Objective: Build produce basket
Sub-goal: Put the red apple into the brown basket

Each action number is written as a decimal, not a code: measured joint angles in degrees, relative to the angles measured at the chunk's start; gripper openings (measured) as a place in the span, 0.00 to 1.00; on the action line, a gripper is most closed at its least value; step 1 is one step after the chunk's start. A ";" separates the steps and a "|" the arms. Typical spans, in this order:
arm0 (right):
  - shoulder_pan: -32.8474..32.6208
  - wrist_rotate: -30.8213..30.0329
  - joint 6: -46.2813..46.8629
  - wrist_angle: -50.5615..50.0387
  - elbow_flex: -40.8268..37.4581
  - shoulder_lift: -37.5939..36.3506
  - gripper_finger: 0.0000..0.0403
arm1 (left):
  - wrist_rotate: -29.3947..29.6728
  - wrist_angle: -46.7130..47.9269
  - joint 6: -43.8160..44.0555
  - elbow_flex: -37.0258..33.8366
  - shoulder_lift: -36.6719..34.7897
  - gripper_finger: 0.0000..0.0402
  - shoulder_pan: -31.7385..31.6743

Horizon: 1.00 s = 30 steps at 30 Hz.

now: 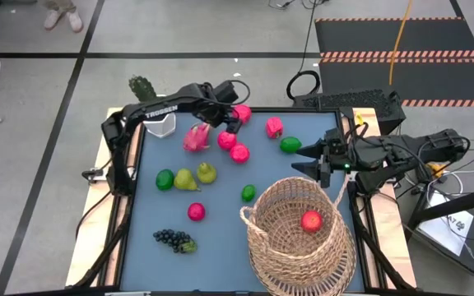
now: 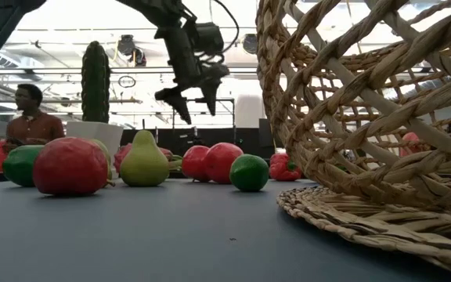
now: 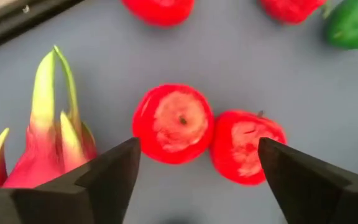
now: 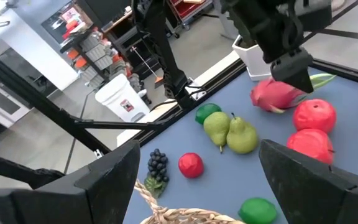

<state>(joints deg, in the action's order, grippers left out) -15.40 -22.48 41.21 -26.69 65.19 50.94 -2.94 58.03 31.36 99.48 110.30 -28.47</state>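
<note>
So the left gripper (image 1: 230, 122) is hanging over the far middle of the blue table (image 1: 220, 226) with its two dark fingers (image 3: 107, 177) spread apart and nothing between them, right above a pair of round red toy apples (image 3: 173, 123) that sit touching each other. Just beside those, toward the left edge, lies the pink dragon fruit with green-tipped leaves (image 1: 196, 137), and there's another red apple (image 1: 242, 113) a bit farther back plus a lumpy red fruit (image 1: 274, 127) and a glossy green lime (image 1: 290, 145) off toward the right side. The right gripper (image 1: 304, 158) is also spread wide and empty, parked near that lime, pointing in over the table. The big round tan woven wicker basket with the arched loop handle (image 1: 290, 247) sits at the near right corner, upright, with one red apple (image 1: 311, 220) already inside it. Rest of the produce is scattered left of it: two yellow-green pears (image 1: 196, 176) next to a green lime (image 1: 164, 179), a small lime (image 1: 248, 193), a red apple (image 1: 196, 211), and a dark grape bunch (image 1: 174, 239) nearest the front.
</note>
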 joint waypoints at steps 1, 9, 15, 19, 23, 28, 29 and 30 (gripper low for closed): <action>0.05 0.01 0.01 0.12 0.00 0.00 0.80 | -0.01 -0.35 -0.27 0.00 0.73 0.78 0.03; 0.07 0.02 0.94 0.34 0.00 0.00 0.80 | -3.42 -1.18 -1.05 0.00 4.52 0.83 0.15; 0.07 0.03 1.20 0.33 0.00 0.00 0.80 | -0.53 -0.63 -0.76 0.02 5.63 0.98 0.38; 0.07 0.04 1.18 0.28 0.00 0.00 0.80 | 0.43 -0.32 -0.92 0.04 7.86 0.96 0.38; 0.07 0.04 1.25 0.30 0.00 0.00 0.80 | 0.42 -0.53 -0.92 0.04 9.01 0.95 0.44; 0.07 0.04 1.39 0.32 0.00 0.00 0.80 | 0.42 -1.14 -0.77 0.02 10.27 0.96 0.44; 0.07 0.04 1.42 0.29 0.00 0.00 0.80 | 0.42 -1.15 -0.82 0.02 10.27 0.96 0.44; 0.07 0.04 1.42 0.29 0.00 0.00 0.80 | 0.44 -1.20 -0.93 0.02 10.27 0.95 0.44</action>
<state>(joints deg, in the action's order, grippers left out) -15.33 -22.44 42.63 -26.40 65.19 50.94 -2.50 56.83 30.43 99.50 120.57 -28.03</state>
